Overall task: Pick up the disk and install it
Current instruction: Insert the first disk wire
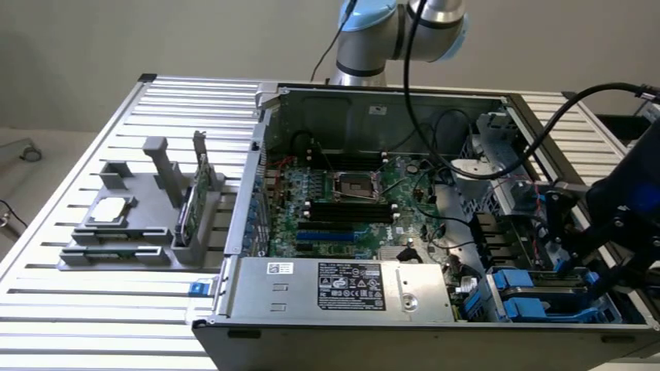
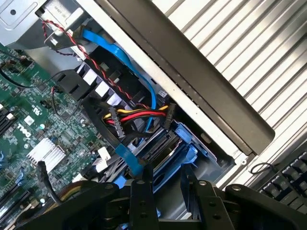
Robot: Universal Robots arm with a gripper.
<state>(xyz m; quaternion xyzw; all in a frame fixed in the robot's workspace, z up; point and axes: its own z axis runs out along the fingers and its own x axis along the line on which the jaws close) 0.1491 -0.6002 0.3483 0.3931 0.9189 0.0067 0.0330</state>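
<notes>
Hand, fingers apart, hovers with tips on either side of the disk's end

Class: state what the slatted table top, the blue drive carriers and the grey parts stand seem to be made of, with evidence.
Slatted table top: likely aluminium; silvery, ribbed, light sheen.
Blue drive carriers: probably plastic; uniform saturated colour, moulded shapes.
Grey parts stand: matte plastic, perhaps printed; dull, even grey.

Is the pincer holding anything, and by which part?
Cannot be told: the pincer straddles the blue-railed silver-grey metal hard drive, but contact is hidden.
</notes>
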